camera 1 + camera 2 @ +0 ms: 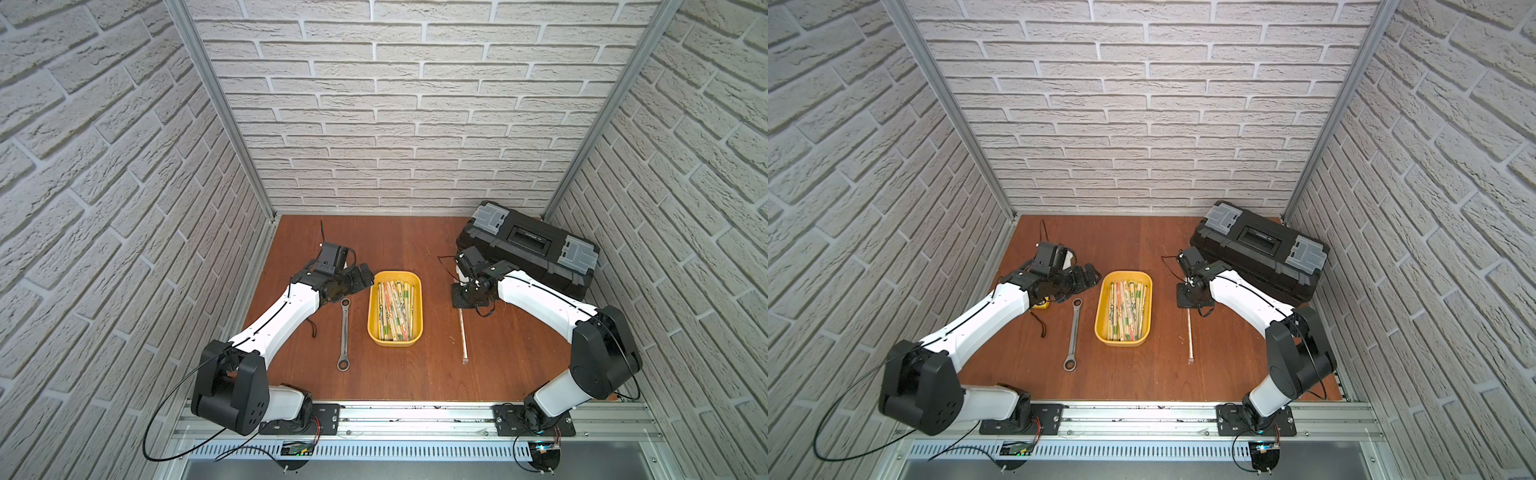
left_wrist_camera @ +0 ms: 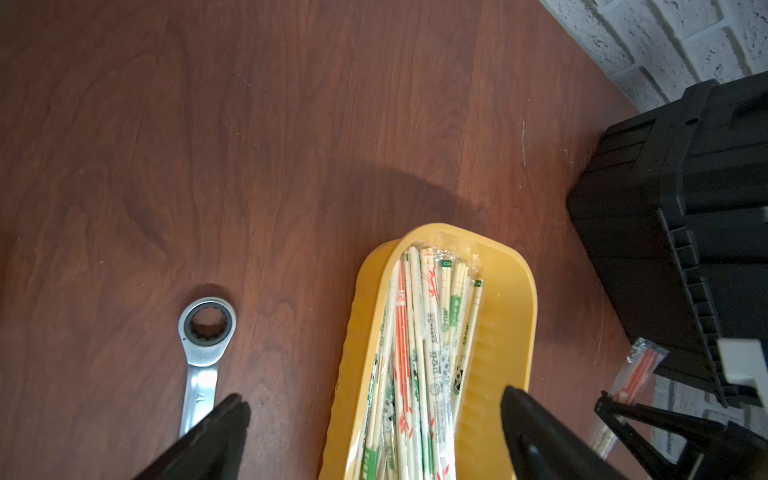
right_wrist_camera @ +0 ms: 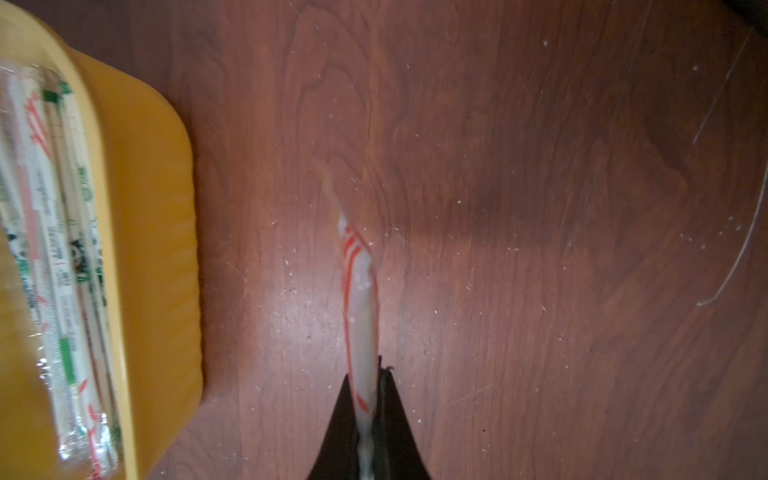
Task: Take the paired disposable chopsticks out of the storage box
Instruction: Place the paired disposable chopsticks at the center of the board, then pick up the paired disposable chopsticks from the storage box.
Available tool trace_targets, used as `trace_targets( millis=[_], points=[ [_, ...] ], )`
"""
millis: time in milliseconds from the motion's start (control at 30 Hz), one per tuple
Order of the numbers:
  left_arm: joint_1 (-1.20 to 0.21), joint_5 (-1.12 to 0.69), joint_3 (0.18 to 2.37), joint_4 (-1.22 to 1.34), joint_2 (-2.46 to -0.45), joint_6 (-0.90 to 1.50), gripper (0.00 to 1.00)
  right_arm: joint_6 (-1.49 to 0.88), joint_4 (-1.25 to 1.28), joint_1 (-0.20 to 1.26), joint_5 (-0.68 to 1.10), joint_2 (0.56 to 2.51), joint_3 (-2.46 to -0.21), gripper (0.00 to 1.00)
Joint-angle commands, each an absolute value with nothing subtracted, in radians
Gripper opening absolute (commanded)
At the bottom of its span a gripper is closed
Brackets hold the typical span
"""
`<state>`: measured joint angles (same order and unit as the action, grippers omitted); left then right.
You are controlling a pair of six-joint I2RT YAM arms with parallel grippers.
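Note:
The yellow storage box sits mid-table and holds several paired disposable chopsticks in clear printed sleeves. My left gripper hangs open at the box's far left corner. In the left wrist view its fingers straddle the box wall and the chopsticks, gripping nothing. My right gripper stands right of the box, shut on one end of an orange-printed chopstick pair. That pair stretches from the jaws toward the table's front, low over the wood.
A silver wrench lies left of the box, parallel to it. A big black toolbox with grey latches fills the back right corner, just behind the right arm. A small yellow object peeks out under the left arm.

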<state>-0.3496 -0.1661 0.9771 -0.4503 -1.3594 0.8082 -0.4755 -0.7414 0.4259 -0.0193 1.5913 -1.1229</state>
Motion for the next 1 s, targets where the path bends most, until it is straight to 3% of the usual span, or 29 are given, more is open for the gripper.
trace_targets(
  millis=[0, 167, 267, 433, 700, 967],
  points=[
    [-0.360, -0.156, 1.001, -0.449, -1.373, 0.804, 0.98, -0.465, -0.698, 0.414, -0.039, 1.617, -1.118, 0.05],
    [-0.364, -0.151, 0.985, -0.435, -1.377, 0.811, 0.98, -0.473, -0.690, 0.397, -0.003, 1.624, -1.130, 0.32],
    [-0.365, -0.150, 0.979, -0.433, -1.376, 0.812, 0.98, -0.477, -0.691, 0.386, 0.037, 1.592, -1.135, 0.41],
    [-0.363, -0.145, 0.973, -0.439, -1.369, 0.808, 0.98, -0.488, -0.662, 0.373, 0.215, 1.516, -1.139, 0.47],
    [-0.321, -0.149, 0.944, -0.427, -1.358, 0.810, 0.98, -0.539, -0.536, 0.373, 0.582, 1.463, -1.161, 0.48],
    [-0.258, -0.184, 0.908, -0.390, -1.342, 0.807, 0.98, -0.579, -0.495, 0.382, 0.686, 1.468, -1.209, 0.48]
  ],
)
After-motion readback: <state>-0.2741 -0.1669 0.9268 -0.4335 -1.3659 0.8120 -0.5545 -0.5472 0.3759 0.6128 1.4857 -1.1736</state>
